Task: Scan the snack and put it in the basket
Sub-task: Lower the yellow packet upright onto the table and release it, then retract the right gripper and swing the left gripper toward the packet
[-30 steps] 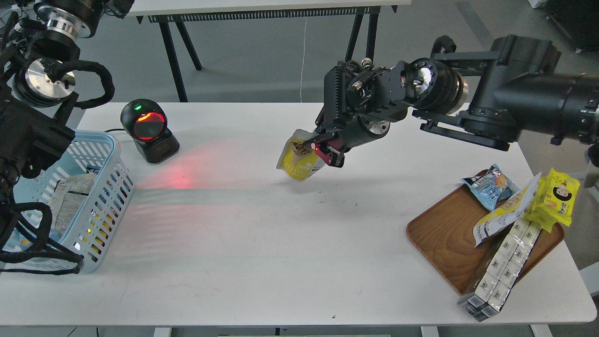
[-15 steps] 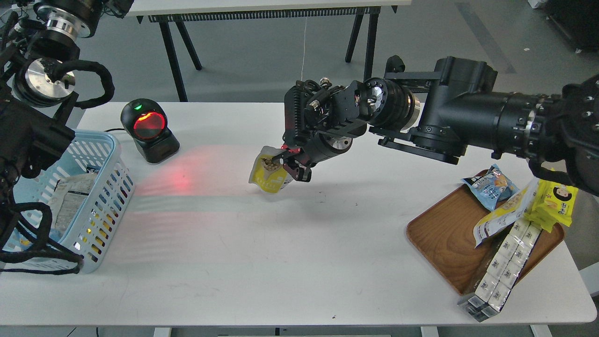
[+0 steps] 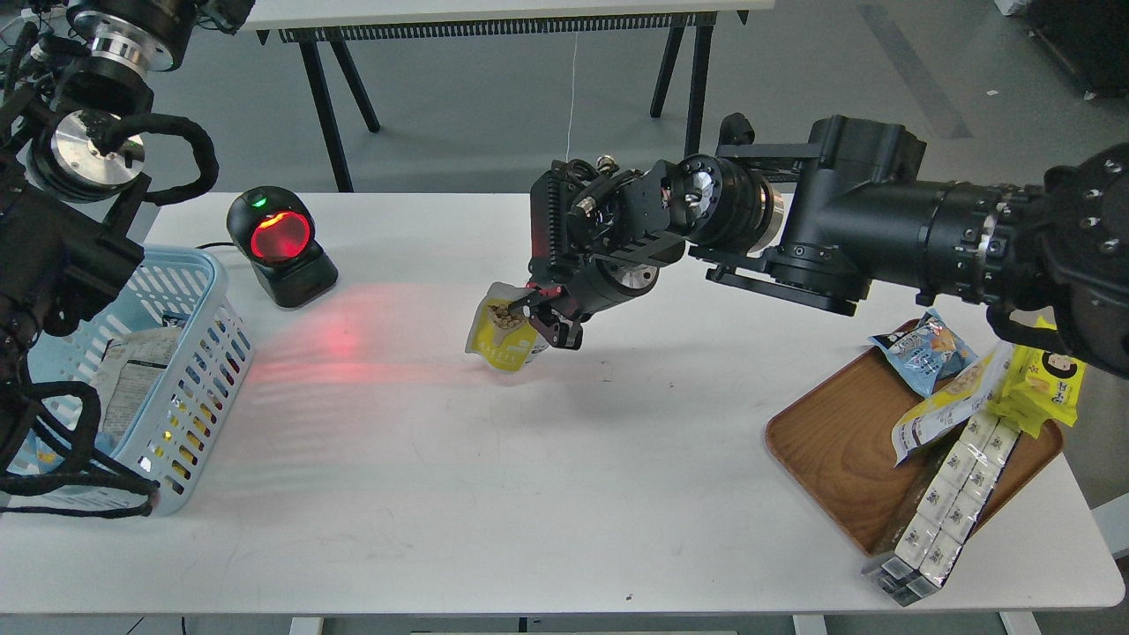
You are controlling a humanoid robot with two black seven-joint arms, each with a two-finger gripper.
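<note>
Snack is travelling left, clamped by its top edge in the right end effector, now hanging just above the counter and nearing the scanner's red beam; scanning is likely imminent, the basket still waiting. Left end effector: not visible.

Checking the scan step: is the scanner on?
On: the scanner window glows red, a green light shows on top, and red light spills across the table.
</note>
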